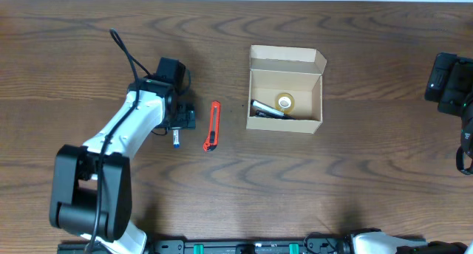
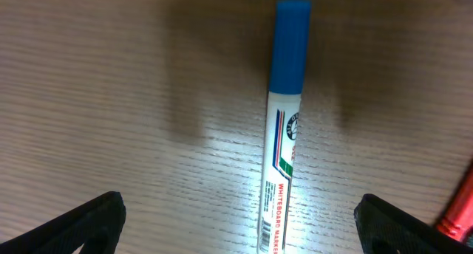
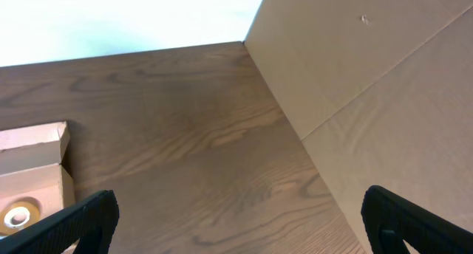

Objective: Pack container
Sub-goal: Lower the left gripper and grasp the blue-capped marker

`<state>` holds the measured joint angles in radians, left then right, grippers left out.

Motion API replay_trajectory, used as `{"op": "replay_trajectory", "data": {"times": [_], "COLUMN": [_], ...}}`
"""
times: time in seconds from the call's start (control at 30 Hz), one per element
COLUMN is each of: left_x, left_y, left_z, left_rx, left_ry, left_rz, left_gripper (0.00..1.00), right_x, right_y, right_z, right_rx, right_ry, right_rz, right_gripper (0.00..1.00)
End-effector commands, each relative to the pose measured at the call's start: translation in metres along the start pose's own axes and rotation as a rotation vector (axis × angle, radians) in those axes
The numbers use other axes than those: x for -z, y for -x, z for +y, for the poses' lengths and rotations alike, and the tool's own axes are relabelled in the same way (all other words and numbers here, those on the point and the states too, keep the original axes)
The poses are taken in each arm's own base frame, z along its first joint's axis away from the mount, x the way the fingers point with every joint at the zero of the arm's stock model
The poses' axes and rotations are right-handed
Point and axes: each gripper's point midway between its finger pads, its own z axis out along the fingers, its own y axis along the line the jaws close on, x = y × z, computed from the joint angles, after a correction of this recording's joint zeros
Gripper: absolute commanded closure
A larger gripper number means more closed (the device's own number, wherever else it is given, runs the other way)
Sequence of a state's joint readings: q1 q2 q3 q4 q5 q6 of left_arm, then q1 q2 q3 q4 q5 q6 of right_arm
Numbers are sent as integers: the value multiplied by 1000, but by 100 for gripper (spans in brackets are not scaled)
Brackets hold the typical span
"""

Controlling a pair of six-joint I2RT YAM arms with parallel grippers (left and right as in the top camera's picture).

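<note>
The tan cardboard container [image 1: 285, 99] stands open at the table's middle with a tape roll [image 1: 284, 102] and a black pen [image 1: 267, 110] inside; its corner shows in the right wrist view [image 3: 33, 165]. A whiteboard marker with a blue cap [image 2: 284, 128] lies on the table; in the overhead view [image 1: 177, 139] it is under my left gripper [image 1: 179, 125]. My left gripper [image 2: 240, 228] is open, low over the marker, one finger on each side and not touching it. My right gripper [image 3: 236, 224] is open and empty at the far right, away from the container.
A red utility knife [image 1: 213, 125] lies between the marker and the container; its edge shows in the left wrist view [image 2: 458, 210]. A large cardboard surface [image 3: 384, 84] stands at the right of the right wrist view.
</note>
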<state>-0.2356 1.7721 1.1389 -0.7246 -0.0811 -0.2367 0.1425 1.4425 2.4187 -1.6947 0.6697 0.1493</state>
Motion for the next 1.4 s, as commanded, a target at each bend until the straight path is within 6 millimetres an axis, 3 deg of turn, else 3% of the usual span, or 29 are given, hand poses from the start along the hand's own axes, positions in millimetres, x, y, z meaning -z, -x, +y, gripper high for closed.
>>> {"op": "replay_trajectory", "data": {"times": [0.0, 0.3, 0.47, 1.23, 1.37], "left_x": [-7, -16, -16, -33, -33], "left_y": [0, -1, 1, -2, -2], "left_z": [-4, -7, -8, -18, -18], "left_rx": [8, 7, 8, 8, 8], "left_ry": [-9, -16, -21, -62, -65], "left_rz": [23, 39, 30, 57, 56], "left_gripper": [0, 0, 9, 5, 14], "right_x": [-1, -1, -1, -1, -1], "right_y": [0, 0, 0, 0, 0], "right_z": [-3, -3, -3, -3, -3], "right_rx": [-12, -12, -12, -12, -12], "right_ry": [-16, -16, -16, -16, -16], "right_rz": [3, 3, 3, 3, 3], "right_gripper": [1, 1, 1, 1, 1]}}
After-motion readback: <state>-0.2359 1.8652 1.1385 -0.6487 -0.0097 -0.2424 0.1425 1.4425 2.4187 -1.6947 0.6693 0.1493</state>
